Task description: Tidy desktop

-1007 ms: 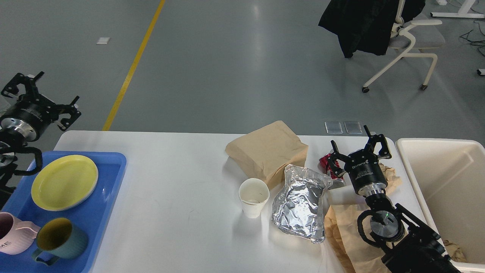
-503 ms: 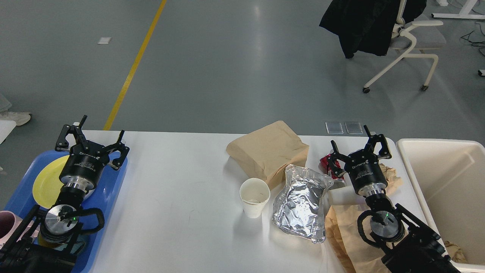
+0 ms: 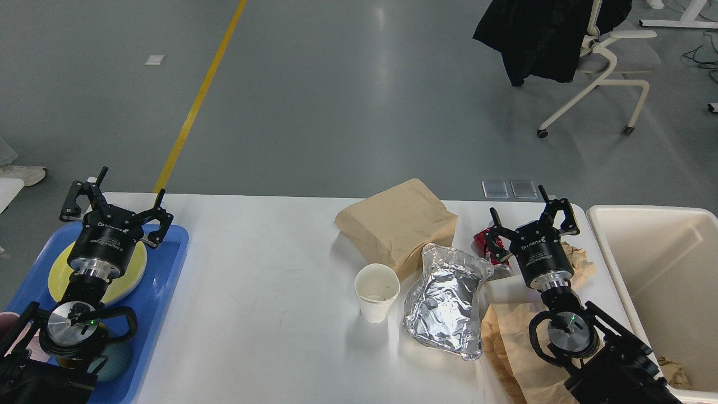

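- Your desk [image 3: 269, 269], the wide white one, fills the lower half of the frame from left of centre almost to the right edge.
- Lower right, the cream bin [image 3: 681, 269] stands just beside the desk's right end, with crumpled brown paper in its near corner.
- Lower left, the blue tray [image 3: 160, 297] sits on the desk's left end, carrying a yellow plate [image 3: 132, 275] that your left arm largely covers.
- Centre frame, a tan paper bag [image 3: 395, 221] lies near the far edge of the desk.
- Just below and right of it, a crinkled foil pouch [image 3: 446, 306] lies on the desk, its top touching the bag.
- Lower right, flat brown paper [image 3: 507, 348] lies spread under your right arm, reaching the bottom of the frame.
- A white paper cup [image 3: 377, 293] stands upright just left of the foil, open and close to the bag's near corner.
- A crushed red can [image 3: 487, 242] sits just left of your right pincer, touching the foil's top right.
- Your left pincer [image 3: 116, 202] hangs over the far side of the tray, fingers spread wide, gripping nothing.
- Your right pincer [image 3: 530, 216] is at mid right of the frame, above the can and crumpled paper, fingers spread apart and empty.
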`<state>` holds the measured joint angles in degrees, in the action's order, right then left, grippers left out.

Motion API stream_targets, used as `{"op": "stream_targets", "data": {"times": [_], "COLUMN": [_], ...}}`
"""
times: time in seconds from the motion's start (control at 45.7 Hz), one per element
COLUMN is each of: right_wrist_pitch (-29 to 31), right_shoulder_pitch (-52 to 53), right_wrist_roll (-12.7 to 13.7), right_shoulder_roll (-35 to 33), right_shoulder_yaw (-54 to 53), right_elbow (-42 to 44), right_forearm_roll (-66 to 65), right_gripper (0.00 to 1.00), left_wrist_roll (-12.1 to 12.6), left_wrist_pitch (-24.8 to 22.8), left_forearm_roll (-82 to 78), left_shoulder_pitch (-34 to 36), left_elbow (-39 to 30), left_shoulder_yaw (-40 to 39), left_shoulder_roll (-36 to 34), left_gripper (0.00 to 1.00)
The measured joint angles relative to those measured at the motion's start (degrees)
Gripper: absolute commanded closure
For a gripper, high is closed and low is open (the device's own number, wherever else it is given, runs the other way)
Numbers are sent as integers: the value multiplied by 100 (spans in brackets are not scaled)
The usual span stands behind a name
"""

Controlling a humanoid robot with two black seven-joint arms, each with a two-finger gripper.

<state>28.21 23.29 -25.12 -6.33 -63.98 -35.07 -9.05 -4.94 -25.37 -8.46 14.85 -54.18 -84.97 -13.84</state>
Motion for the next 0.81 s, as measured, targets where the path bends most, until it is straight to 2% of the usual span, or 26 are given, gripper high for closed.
{"op": "stream_targets", "data": {"times": [0.153, 0.394, 0.569, 0.657, 0.81], "right_wrist_pitch": [0, 0, 0, 0, 0], "right_shoulder_pitch": [0, 0, 0, 0, 0], "right_wrist_roll": [0, 0, -1, -2, -2], "right_shoulder_roll": [0, 0, 0, 0, 0], "right_shoulder_yaw": [0, 0, 0, 0, 0], "right_elbow": [1, 17, 15, 10, 7], "right_forearm_roll": [0, 0, 0, 0, 0], "right_gripper": [0, 0, 0, 0, 0], "left_wrist_roll": [9, 52, 19, -116, -537], "left_wrist_pitch": [-247, -860, -902, -897, -928], "left_forearm_roll": [-56, -105, -176, -186, -195], "left_shoulder_pitch": [-115, -274, -249, -216, -99], "left_elbow": [109, 691, 731, 816, 972], "left_shoulder_yaw": [50, 74, 52, 39, 61], "left_shoulder_roll": [37, 116, 150, 242, 318], "left_gripper": [4, 4, 4, 4, 4]}}
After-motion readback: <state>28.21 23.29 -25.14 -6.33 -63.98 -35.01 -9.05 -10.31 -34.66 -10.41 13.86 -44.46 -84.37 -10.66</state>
